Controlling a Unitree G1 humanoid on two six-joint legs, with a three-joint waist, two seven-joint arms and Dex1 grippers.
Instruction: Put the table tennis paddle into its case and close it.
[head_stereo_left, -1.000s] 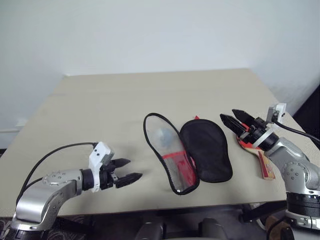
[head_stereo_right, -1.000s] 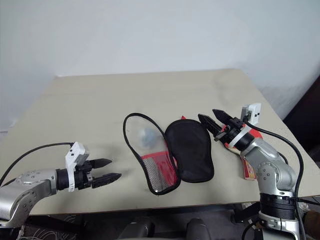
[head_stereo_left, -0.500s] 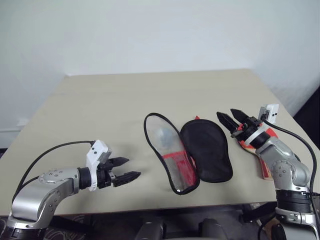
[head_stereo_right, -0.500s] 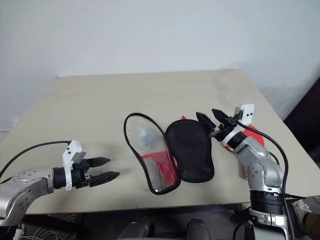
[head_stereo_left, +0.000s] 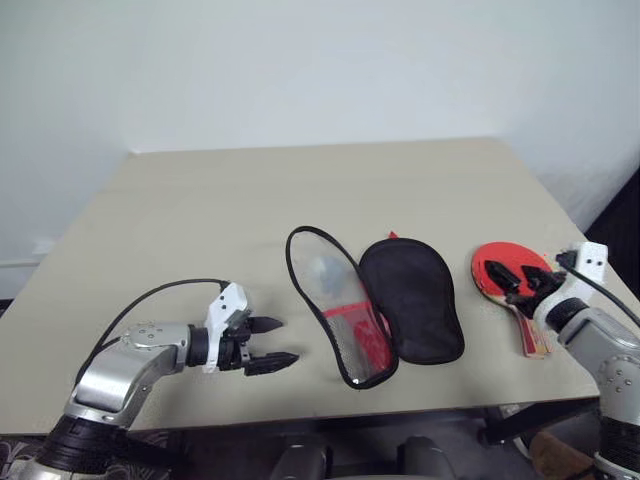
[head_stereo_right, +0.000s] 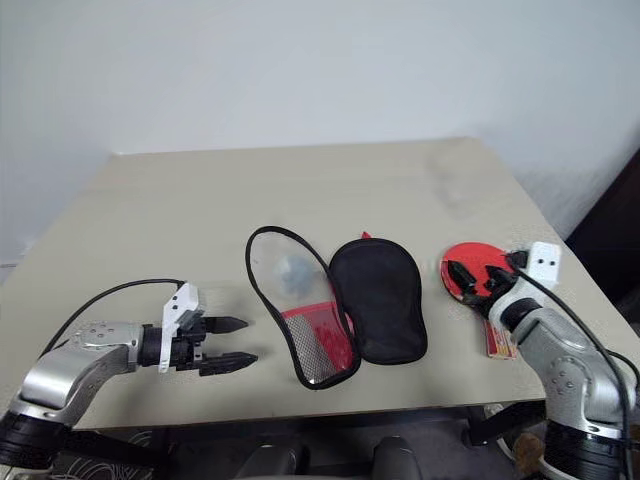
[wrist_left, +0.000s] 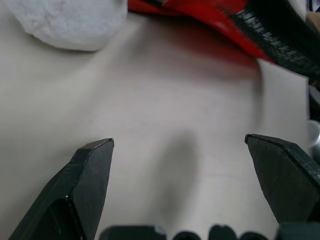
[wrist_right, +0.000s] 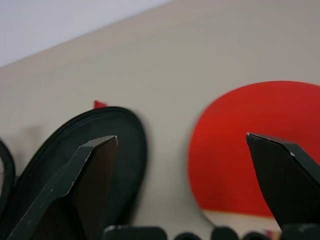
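Right end effector (head_stereo_left: 520, 283) spread over the table tennis paddle (head_stereo_left: 495, 265); left (head_stereo_left: 268, 342) spread beside the case (head_stereo_left: 410, 298).

The case (head_stereo_left: 375, 305) lies unzipped and spread flat on the worktop between the two sets of jaws: one half shows black lining, the other clear mesh over red, edged in black. The paddle (head_stereo_left: 508, 272) lies red face up, its blade under the right jaws, apart from the case.

Bare table (head_stereo_left: 200, 210) behind and left of open case (head_stereo_left: 375, 305), narrow gap before paddle (head_stereo_left: 505, 272)
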